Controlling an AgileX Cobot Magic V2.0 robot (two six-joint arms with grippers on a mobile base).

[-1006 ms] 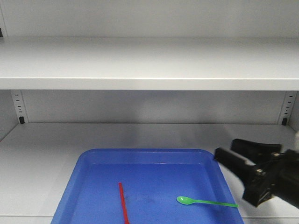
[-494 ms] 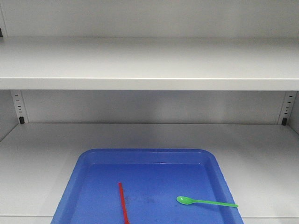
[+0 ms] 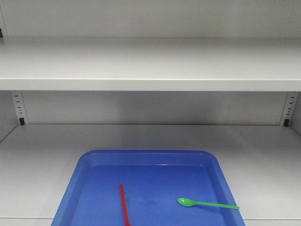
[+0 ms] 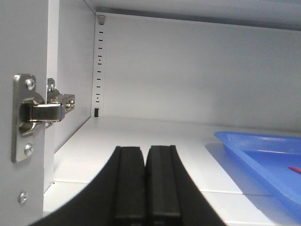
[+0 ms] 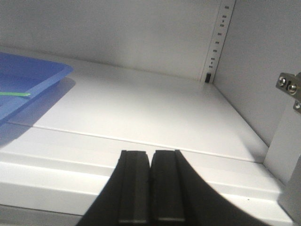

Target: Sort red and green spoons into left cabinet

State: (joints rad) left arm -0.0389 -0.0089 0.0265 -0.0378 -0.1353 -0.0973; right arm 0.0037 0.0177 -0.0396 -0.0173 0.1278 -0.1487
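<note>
Both grippers, left [image 4: 146, 188] and right [image 5: 151, 188], have jaws pressed together, empty. Two spoons lie in the one blue tray [image 3: 80, 181]: red spoon [image 3: 124, 207] left of green spoon [image 3: 207, 203].

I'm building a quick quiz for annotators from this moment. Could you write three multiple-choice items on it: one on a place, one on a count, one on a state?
1. Where does the green spoon lie?
A. On the upper shelf
B. In the blue tray, right of the red spoon
C. On the bare shelf beside the tray

2. How many spoons show in the front view?
A. One
B. Two
C. Four

3. How do the left gripper fingers stand?
A. Pressed together, holding nothing
C. Closed on the red spoon
B. Spread wide

Answers: 1 B, its bowl and handle rest on the tray floor near the right wall. 2 B, one red, one green. 3 A, the left wrist view shows the two black fingers touching with nothing between.
</note>
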